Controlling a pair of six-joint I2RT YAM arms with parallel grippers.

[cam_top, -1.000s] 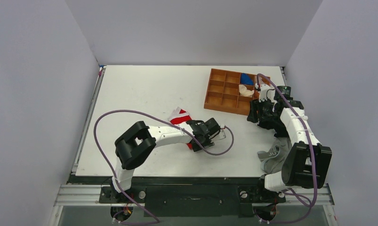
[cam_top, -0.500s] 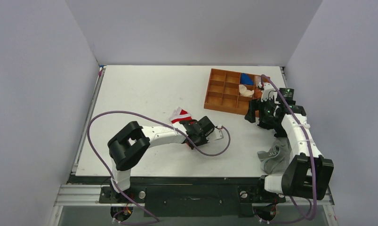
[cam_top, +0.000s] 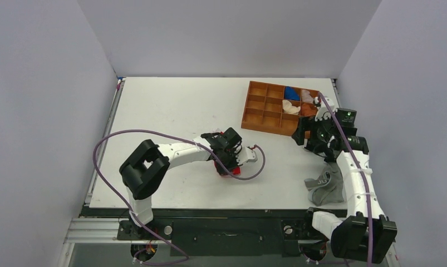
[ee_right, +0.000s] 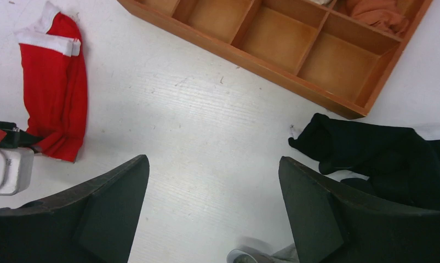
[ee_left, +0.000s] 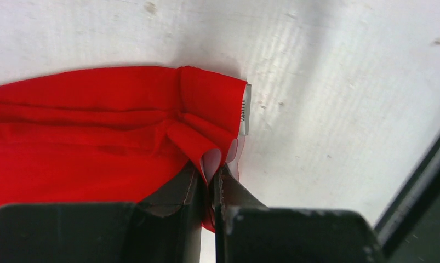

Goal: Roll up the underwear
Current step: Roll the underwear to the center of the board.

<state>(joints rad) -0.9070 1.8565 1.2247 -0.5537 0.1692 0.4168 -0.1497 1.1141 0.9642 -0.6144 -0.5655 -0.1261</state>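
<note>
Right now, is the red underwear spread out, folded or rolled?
Folded, not rolled: the underwear lies as a narrow strip, its edge pinched in the left hand.

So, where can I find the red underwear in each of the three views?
Top external: red underwear just below picture centre; only a small patch shows.
Left wrist: red underwear fills left and centre, its edge pinched by the left tool.
Right wrist: red underwear at upper left.
Shared landmark: the left tool at its edge.
</note>
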